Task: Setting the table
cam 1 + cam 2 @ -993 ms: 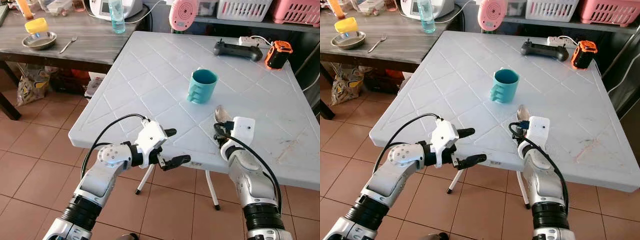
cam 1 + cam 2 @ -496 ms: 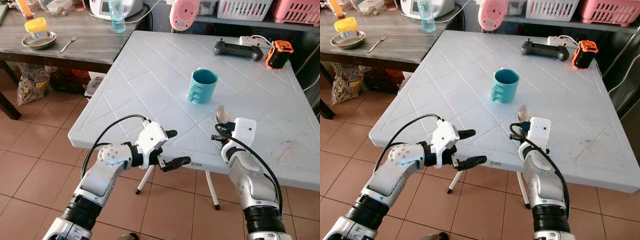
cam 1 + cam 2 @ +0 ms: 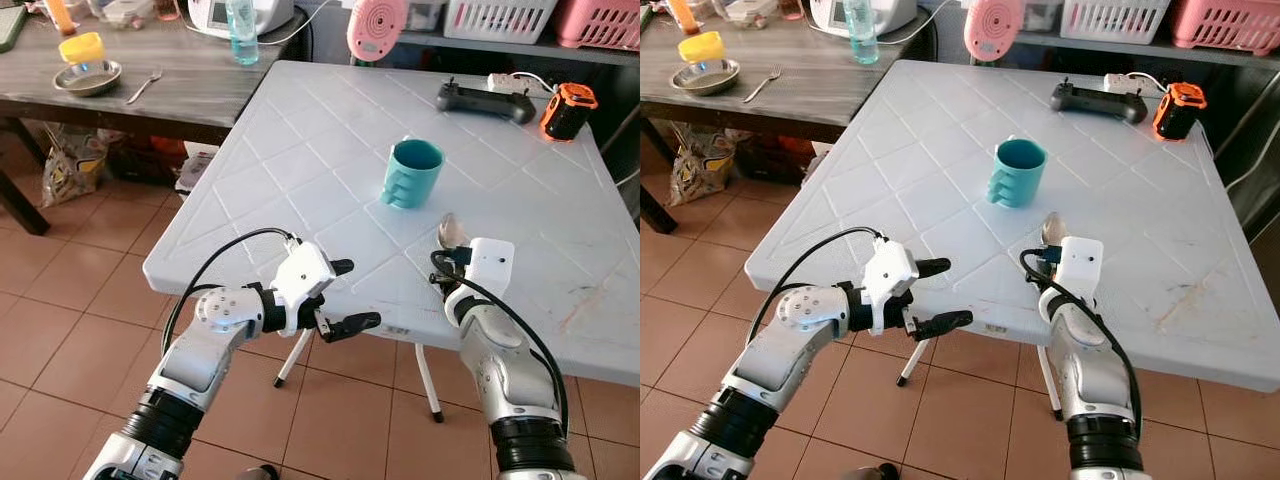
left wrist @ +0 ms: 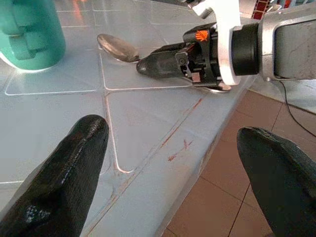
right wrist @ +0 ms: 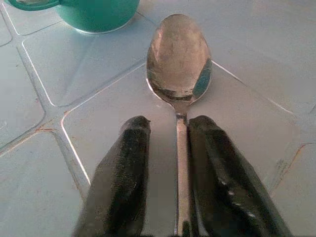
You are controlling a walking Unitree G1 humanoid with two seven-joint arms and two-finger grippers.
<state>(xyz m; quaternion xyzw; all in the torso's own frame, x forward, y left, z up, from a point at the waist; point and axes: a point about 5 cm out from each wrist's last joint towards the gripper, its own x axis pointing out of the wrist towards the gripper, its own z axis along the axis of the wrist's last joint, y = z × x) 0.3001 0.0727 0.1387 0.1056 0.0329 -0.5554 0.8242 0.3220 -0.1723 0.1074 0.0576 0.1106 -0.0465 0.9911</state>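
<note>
A metal spoon (image 3: 447,230) lies with its bowl on the white table (image 3: 300,150), just in front of a teal mug (image 3: 411,172). My right gripper (image 3: 445,262) is low over the table near its front edge, and its black fingers (image 5: 212,163) are partly open around the spoon's handle (image 5: 180,143). The spoon bowl (image 5: 178,54) points toward the mug. My left gripper (image 3: 357,293) hovers open at the table's front edge, left of the right one, with nothing between its fingers. In the left wrist view the spoon (image 4: 117,47) sticks out of the right gripper's fingers.
At the table's far side lie a black controller (image 3: 485,100) and an orange-and-black device (image 3: 566,110). A dark wooden table (image 3: 170,100) to the left carries a metal bowl (image 3: 88,77), a fork (image 3: 145,87) and a bottle (image 3: 241,30). Tiled floor lies below.
The spoon, raised and blurred half a second ago, now rests with its bowl on the table. The camera shifted slightly. The left gripper has not moved.
</note>
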